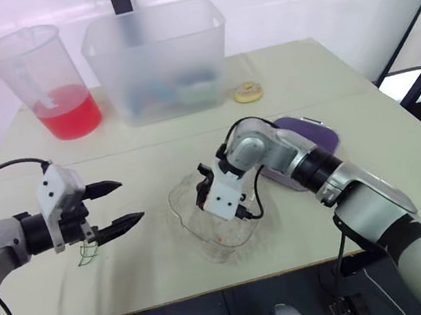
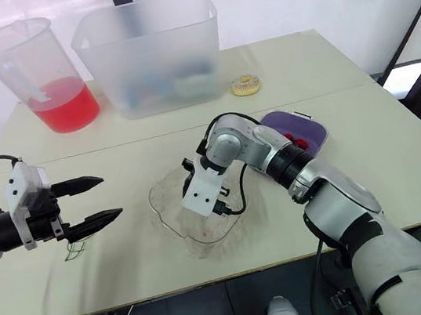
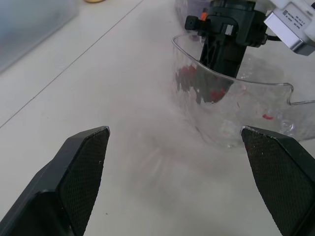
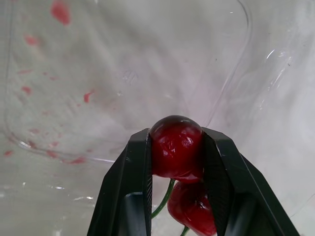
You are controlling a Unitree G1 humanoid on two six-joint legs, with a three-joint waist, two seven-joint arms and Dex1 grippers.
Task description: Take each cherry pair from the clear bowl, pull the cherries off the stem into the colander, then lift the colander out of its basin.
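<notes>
While on cherries [image 4: 176, 152], pincer [image 4: 176, 135] w/in bowl [image 3: 275, 115]

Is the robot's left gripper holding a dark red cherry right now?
No: the left gripper is open, its two black fingers wide apart with nothing between them.

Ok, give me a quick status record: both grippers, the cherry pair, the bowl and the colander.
left gripper: jaws open, empty, above the table, left of the clear bowl
right gripper: down inside the bowl, jaws shut on a cherry pair
cherry pair: one cherry clamped between the jaws, the second behind it, green stem attached
purple colander: on the table right of the bowl, past the right arm
loose stem: on the table under the left gripper
</notes>
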